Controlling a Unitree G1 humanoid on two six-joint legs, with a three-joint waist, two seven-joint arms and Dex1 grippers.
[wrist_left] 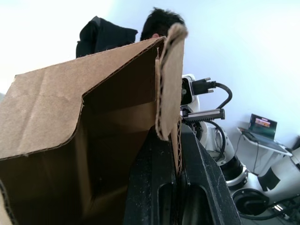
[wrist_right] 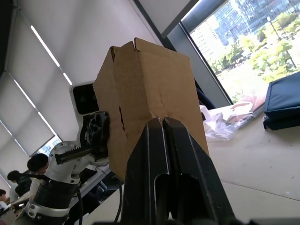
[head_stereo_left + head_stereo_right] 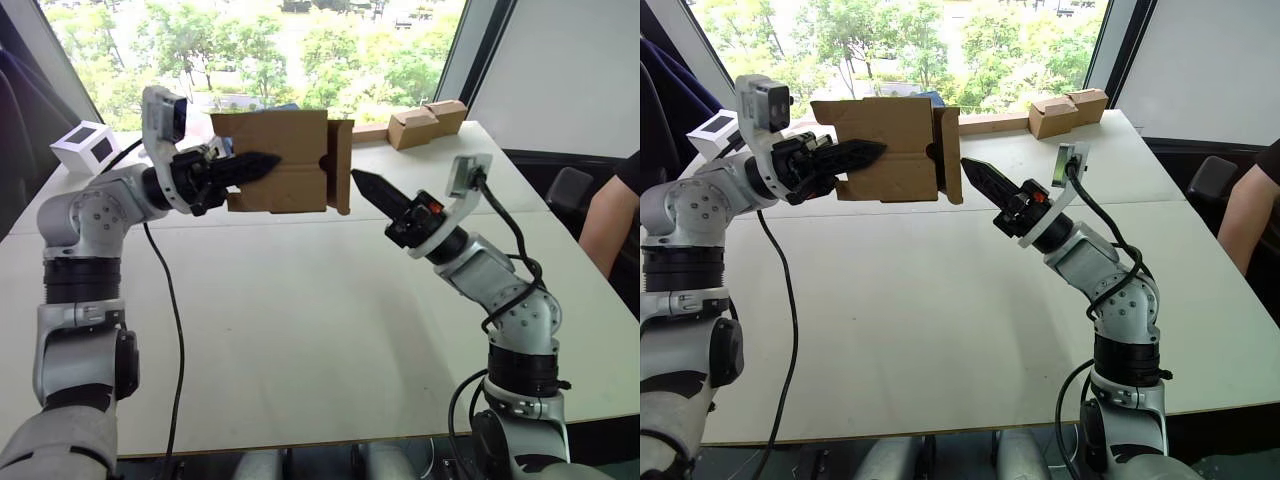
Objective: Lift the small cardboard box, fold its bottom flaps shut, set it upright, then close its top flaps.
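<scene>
The small cardboard box (image 3: 290,190) hangs in the air on its side above the far part of the table. My left gripper (image 3: 272,160) is shut on one of its walls, which sits pinched between the black fingers (image 1: 154,187) in the left wrist view. The box's open end (image 1: 112,136) faces the left wrist camera, with one flap (image 1: 169,79) sticking out. At the other end, a flap (image 3: 345,165) stands folded across the box; I cannot tell whether it is a top or a bottom one. My right gripper (image 3: 362,182) is shut and empty, its tip just right of that flap.
A white cube with a black face (image 3: 88,148) sits at the table's far left. Paler cardboard boxes with a long strip (image 3: 425,122) lie at the far right. A person's arm (image 3: 610,215) shows past the right edge. The white table (image 3: 300,330) spreads out below the box.
</scene>
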